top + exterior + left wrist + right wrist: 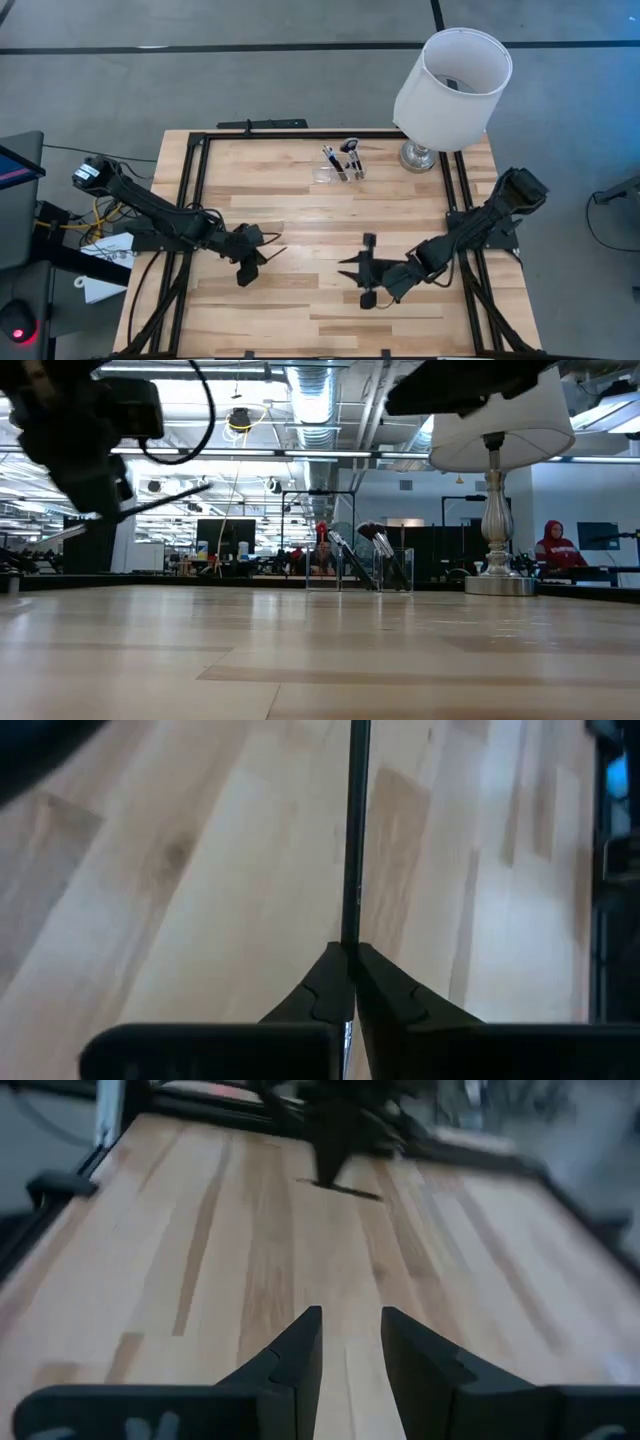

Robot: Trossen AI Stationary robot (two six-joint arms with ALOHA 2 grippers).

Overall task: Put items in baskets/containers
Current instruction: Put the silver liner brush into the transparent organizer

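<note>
Black and pencil-thin, the makeup brush [353, 840] is riding clenched in the left tool [352, 982] above the tabletop [300, 300], looking light, stiff and prone to pivoting, while the right tool [350, 1342] is hovering part-open and empty, well short of the clear organizer [341, 170]

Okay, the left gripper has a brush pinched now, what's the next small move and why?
Probably carry it toward the clear organizer at the far side of the table. The left gripper is shut on a slim dark brush, held above the wood, and the organizer already holds a few brushes. The right gripper is open with nothing in it.
</note>
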